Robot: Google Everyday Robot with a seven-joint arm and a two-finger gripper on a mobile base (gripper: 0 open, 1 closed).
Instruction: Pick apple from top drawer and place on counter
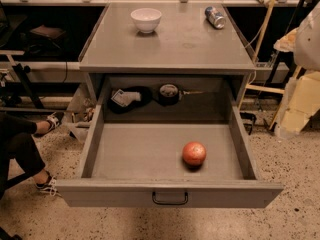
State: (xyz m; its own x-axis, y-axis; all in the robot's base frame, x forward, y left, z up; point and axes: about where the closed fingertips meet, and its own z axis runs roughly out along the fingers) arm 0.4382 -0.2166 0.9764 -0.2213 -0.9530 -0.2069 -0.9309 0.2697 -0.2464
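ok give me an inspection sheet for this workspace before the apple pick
surface: flat grey counter, holding a white round bowl and a silver-blue drink can on its side
job's things: round orange-red apple in the open shallow grey top drawer, right of centre, near the front
clutter: dark pouch with white card and round dark object at the back of the drawer
gripper: open, at right edge of view
cables: thin dark cord at far left
surroundings: person's black-clad legs at left
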